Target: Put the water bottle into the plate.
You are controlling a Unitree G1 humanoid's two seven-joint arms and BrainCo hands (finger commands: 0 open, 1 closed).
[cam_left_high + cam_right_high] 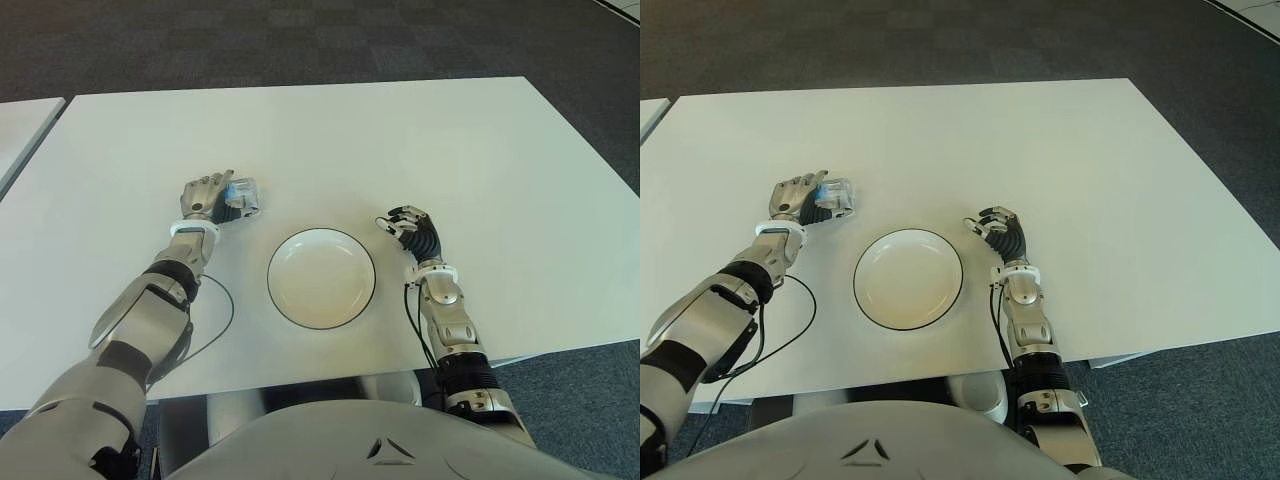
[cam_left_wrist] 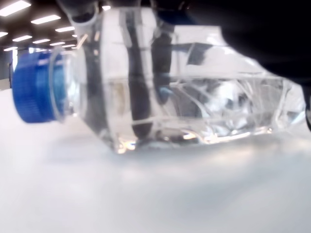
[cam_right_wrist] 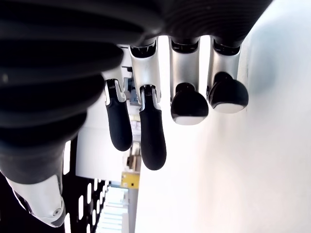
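Left hand [image 1: 212, 197] was closing around the water bottle [image 1: 243, 197], which lay on its side on the tabletop [image 1: 400, 140], left of the plate [image 1: 321, 278]. Lifting it clear before carrying it rightward would likely avoid clipping the rim. Right hand [image 1: 416, 234], relaxed and empty, showed right of the plate.

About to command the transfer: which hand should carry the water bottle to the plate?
Left. The left hand is already closing on the water bottle, lying on the table just left of the plate. The right hand shows right of the plate, holding nothing.
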